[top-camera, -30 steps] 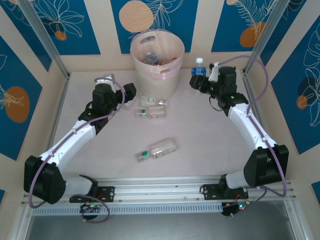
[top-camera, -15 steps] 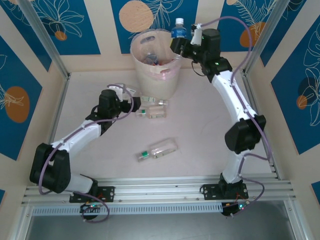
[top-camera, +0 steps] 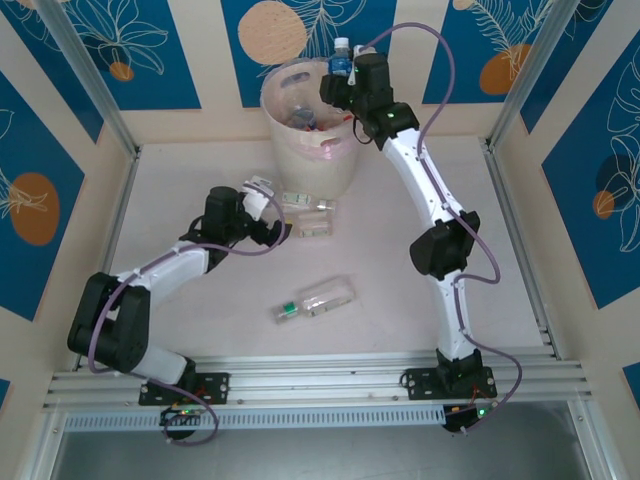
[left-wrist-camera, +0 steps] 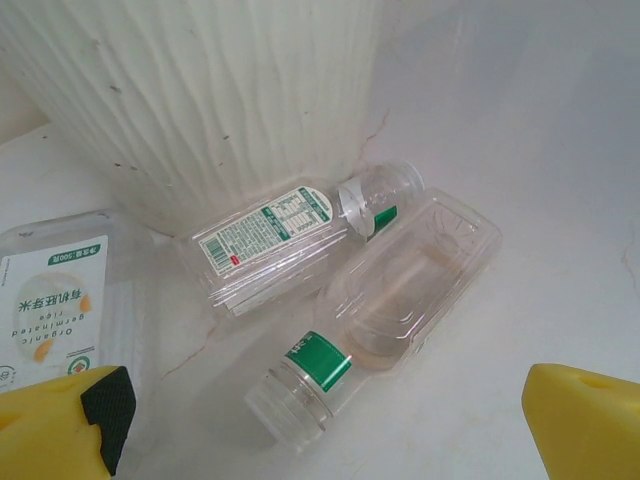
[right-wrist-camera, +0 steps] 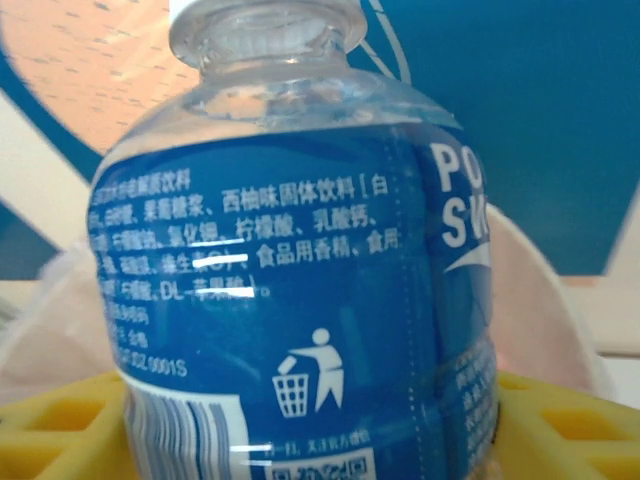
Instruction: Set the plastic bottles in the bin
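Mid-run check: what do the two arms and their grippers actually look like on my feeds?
The left arm and right arm match: white link shells with black joint housings, and a thin purplish cable looping along each. The left gripper and right gripper have black bodies and bright yellow plastic fingers. One left finger carries a black pad.

Left arm lies low, left tool (top-camera: 278, 218) spread wide — right arm reaches far forward, right tool (top-camera: 338, 82) gripping a bottle (top-camera: 342, 60).

Base of blue-label bottle (right-wrist-camera: 300, 300) cut off at lower edge, contents of bin (top-camera: 312, 160) too small to tell, white-label box (left-wrist-camera: 50, 300) clipped at left edge.
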You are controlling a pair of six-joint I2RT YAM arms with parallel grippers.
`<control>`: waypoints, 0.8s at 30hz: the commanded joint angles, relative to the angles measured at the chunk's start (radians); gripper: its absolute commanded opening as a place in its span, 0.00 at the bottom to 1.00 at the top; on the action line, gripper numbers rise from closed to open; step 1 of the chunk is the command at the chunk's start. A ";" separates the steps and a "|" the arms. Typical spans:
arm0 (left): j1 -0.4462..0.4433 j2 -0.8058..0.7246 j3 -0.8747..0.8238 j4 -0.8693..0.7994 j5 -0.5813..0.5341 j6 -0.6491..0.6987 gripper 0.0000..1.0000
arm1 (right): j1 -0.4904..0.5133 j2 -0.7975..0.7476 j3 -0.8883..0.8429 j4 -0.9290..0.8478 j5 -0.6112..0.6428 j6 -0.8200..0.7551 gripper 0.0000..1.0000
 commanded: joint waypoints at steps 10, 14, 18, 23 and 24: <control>0.006 0.088 0.078 -0.048 0.052 0.236 1.00 | 0.038 -0.144 -0.058 0.002 0.193 -0.118 0.89; 0.003 0.096 0.067 -0.012 0.094 0.266 1.00 | 0.038 -0.204 -0.147 0.028 0.167 -0.108 0.92; -0.007 0.112 0.079 -0.027 0.096 0.310 1.00 | 0.038 -0.260 -0.230 0.062 0.144 -0.109 0.95; -0.035 0.137 0.082 -0.005 0.077 0.394 1.00 | 0.039 -0.350 -0.377 0.136 0.108 -0.099 0.99; -0.041 0.144 0.086 -0.003 0.067 0.407 1.00 | 0.038 -0.370 -0.411 0.152 0.103 -0.097 1.00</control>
